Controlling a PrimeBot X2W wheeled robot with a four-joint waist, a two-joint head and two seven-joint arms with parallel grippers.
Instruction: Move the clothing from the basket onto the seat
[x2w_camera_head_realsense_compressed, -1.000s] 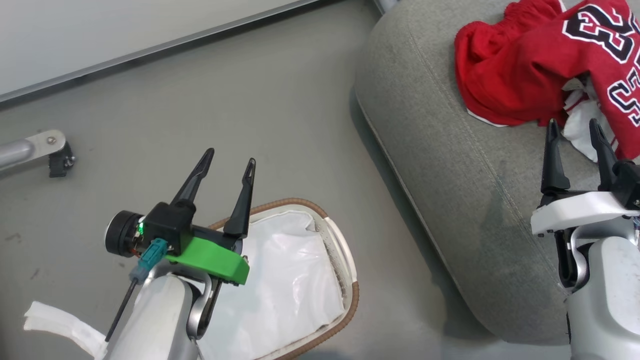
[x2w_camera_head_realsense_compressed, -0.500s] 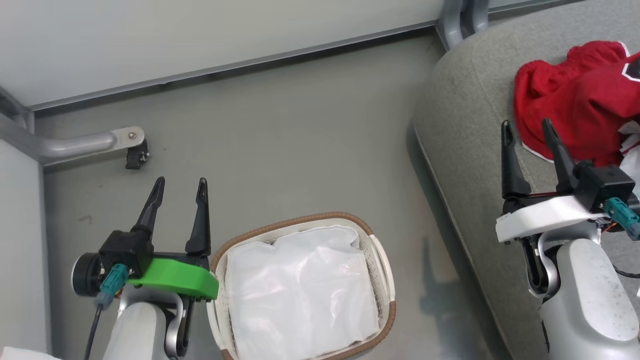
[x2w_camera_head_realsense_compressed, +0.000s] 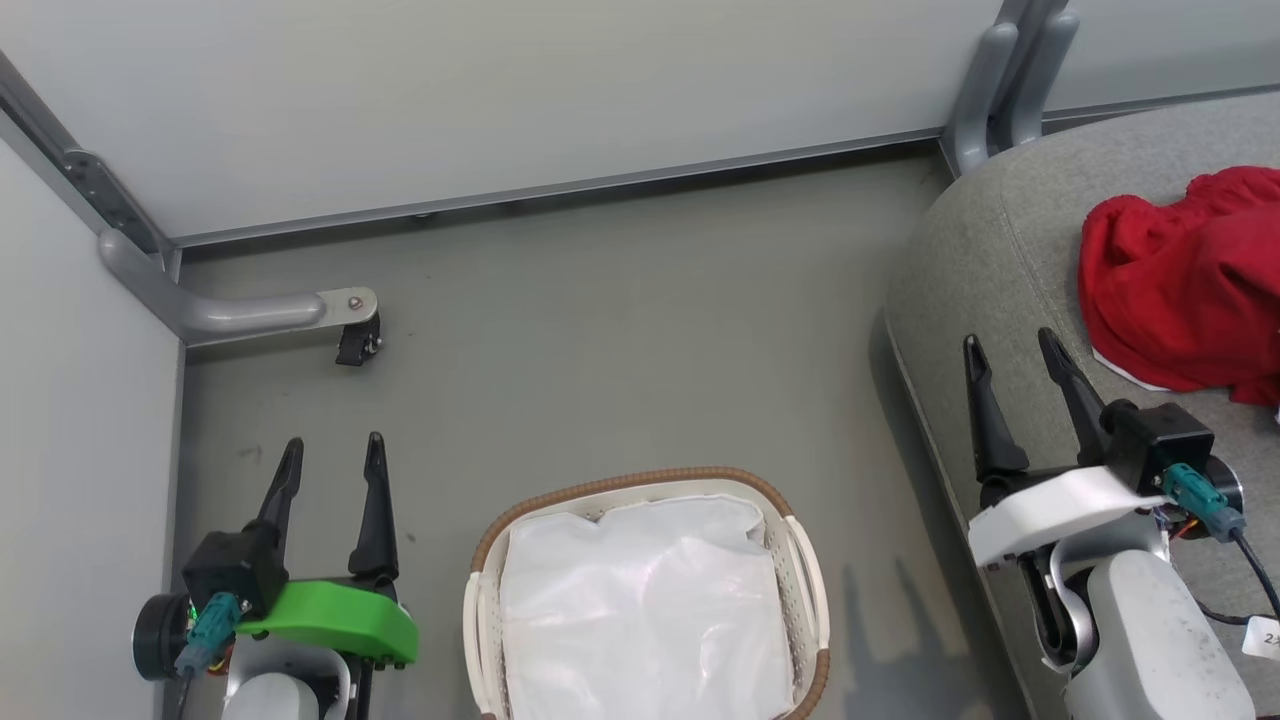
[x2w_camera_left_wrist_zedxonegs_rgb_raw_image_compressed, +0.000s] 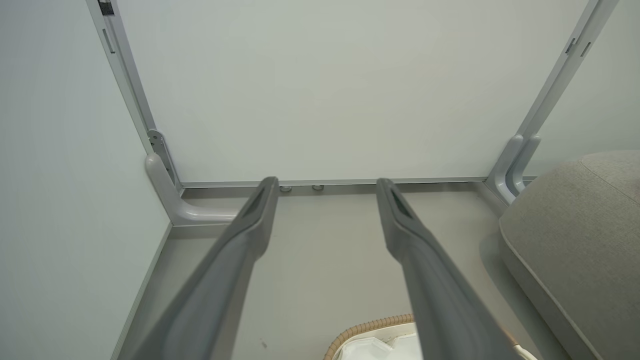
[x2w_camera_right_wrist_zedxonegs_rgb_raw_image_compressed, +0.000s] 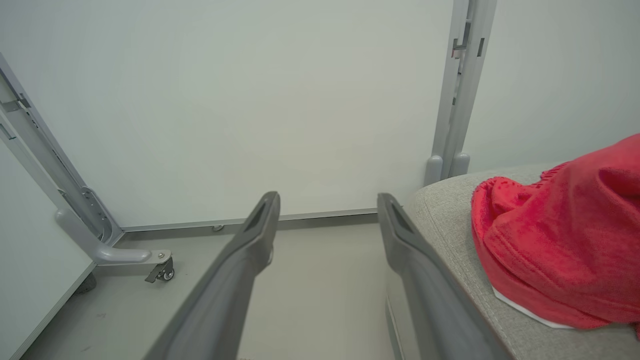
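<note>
Clothing (x2w_camera_head_realsense_compressed: 1170, 280) is lying on the seat (x2w_camera_head_realsense_compressed: 980, 250) right of the basket (x2w_camera_head_realsense_compressed: 620, 480); my left gripper (x2w_camera_head_realsense_compressed: 333, 442) and right gripper (x2w_camera_head_realsense_compressed: 1006, 337) are hovering either side of it, jaws spread and empty, since it is holding just its liner (x2w_camera_head_realsense_compressed: 640, 610)

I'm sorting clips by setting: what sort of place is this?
Likely a partitioned lab bay staged as a home corner: pale panel walls on a wheeled metal frame foot, bare grey floor, a grey seat and a laundry basket.

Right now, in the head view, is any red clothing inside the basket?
No, the basket holds a white liner sheet with no red on it, and the red clothing lies on the grey seat.
</note>
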